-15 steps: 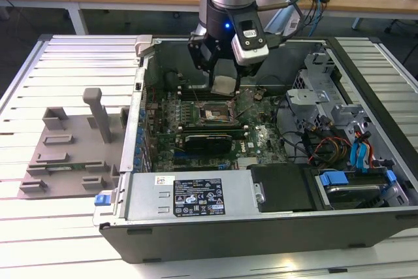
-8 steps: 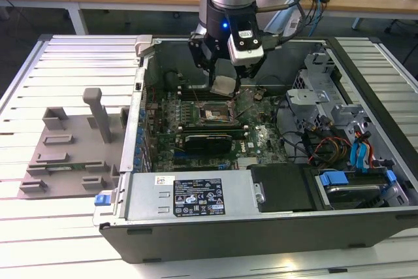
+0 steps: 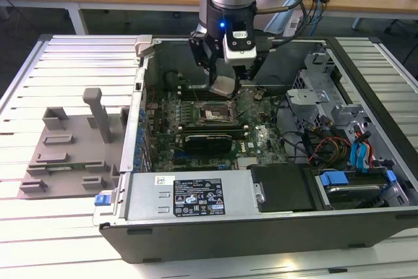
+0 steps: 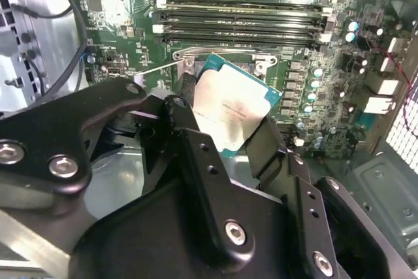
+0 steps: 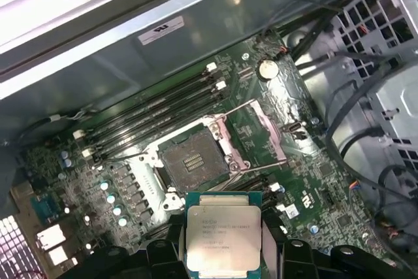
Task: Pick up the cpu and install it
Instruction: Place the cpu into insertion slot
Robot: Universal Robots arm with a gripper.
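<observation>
The claw (image 3: pixel 226 79) clenches the cpu (image 3: pixel 223 86) by its edges, tilted above the motherboard (image 3: pixel 261 138). In the exterior view the open socket (image 3: pixel 215 114) lies at 6 o'clock from it.

open computer case (image 3: pixel 261 236) on slatted table (image 3: pixel 78 63) | grey fixture (image 3: pixel 72 151) just beside it | motherboard socket (image 5: pixel 192 161) uncovered, memory slots (image 5: pixel 157 106) alongside

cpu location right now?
The cpu is held tilted in the tool, in the air near the middle of the exterior view, close over the open socket, not seated in it.
</observation>
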